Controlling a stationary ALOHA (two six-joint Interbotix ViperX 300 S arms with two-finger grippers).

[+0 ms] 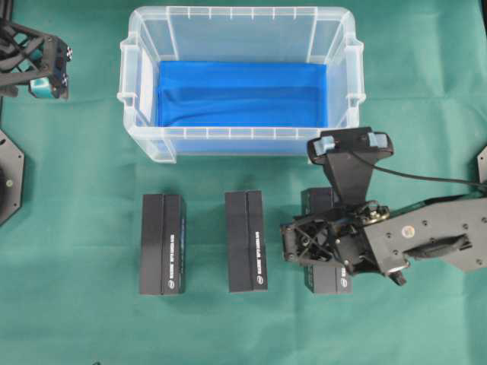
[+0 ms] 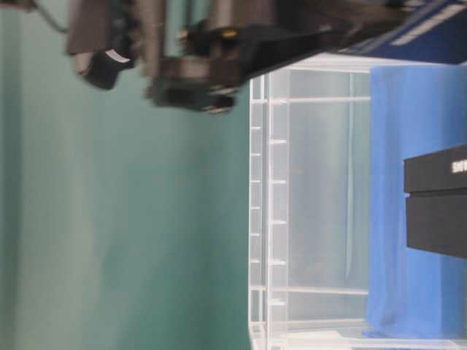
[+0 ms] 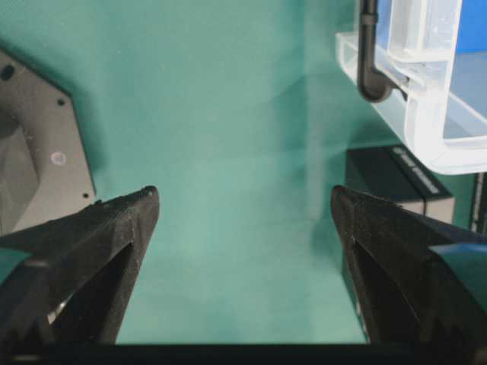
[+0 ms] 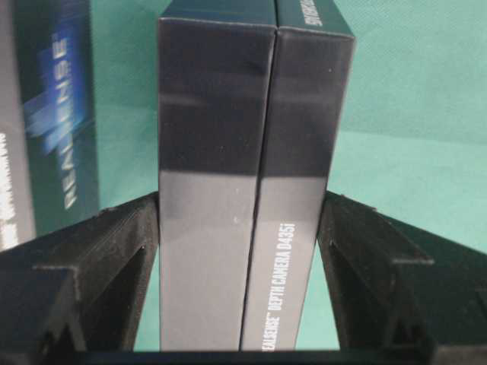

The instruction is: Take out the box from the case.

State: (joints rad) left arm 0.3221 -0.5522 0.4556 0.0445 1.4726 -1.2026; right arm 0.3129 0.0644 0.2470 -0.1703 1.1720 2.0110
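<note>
The case (image 1: 144,99) stands at the back of the table, clear plastic, holding only a blue cloth (image 1: 243,95). Three black boxes lie in a row in front of it on the green cloth. My right gripper (image 1: 326,245) is over the rightmost box (image 1: 332,280). In the right wrist view its two fingers (image 4: 129,236) press against both long sides of that box (image 4: 251,152), so the right gripper (image 4: 241,205) is shut on it. My left gripper (image 1: 47,72) hovers at the far left, and in its wrist view the left gripper (image 3: 243,205) is open and holds nothing.
The other two black boxes (image 1: 162,243) (image 1: 246,240) lie left of the gripped one. A case corner (image 3: 426,114) and one box (image 3: 396,179) show in the left wrist view. Dark arm bases (image 1: 7,179) sit at the table's left and right edges.
</note>
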